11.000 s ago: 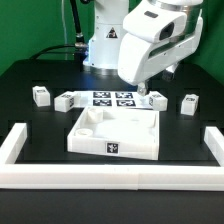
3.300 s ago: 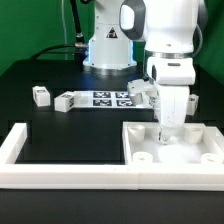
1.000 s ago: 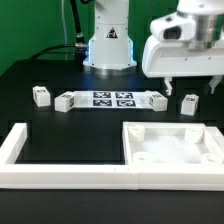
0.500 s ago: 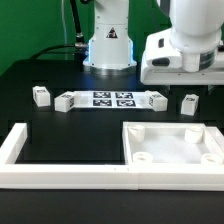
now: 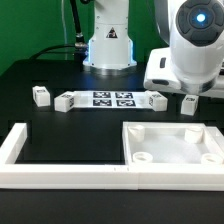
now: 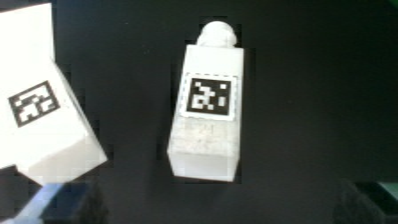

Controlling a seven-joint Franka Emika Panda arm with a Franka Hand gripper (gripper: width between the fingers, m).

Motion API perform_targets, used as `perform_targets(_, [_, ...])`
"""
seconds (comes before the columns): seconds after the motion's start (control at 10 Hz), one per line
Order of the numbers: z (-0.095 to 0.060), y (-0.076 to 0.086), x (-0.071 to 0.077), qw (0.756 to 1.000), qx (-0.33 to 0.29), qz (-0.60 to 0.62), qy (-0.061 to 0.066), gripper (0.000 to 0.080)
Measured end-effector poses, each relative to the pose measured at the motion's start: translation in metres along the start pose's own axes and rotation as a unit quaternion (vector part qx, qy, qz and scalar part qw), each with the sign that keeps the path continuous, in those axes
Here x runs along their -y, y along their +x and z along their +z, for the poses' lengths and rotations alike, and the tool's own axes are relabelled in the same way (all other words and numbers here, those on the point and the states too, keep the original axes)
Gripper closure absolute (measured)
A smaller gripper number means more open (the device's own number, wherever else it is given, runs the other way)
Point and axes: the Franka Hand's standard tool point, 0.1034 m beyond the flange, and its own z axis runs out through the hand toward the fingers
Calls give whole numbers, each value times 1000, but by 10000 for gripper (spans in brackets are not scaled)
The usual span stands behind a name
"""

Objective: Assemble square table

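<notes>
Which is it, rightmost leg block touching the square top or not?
Apart. The exterior view shows a strip of black table between the leg block and the square top's far rim.

This looks like a robotics lab. A white robot arm (image 5: 108, 45) stands on a black surface (image 5: 75, 125), with a marker board (image 5: 112, 98) of printed tags and a white bar frame (image 5: 60, 177). A green backdrop (image 5: 30, 25) is behind.
</notes>
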Motion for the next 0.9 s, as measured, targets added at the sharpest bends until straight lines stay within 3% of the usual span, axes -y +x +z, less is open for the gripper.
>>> perform_targets(0.2, [8, 0, 2, 1000, 0, 2, 0, 151])
perform_targets(0.6, [41, 5, 3, 1000, -2, 4, -2, 151])
perform_targets(0.9, [45, 7, 2, 1000, 3, 7, 0, 151])
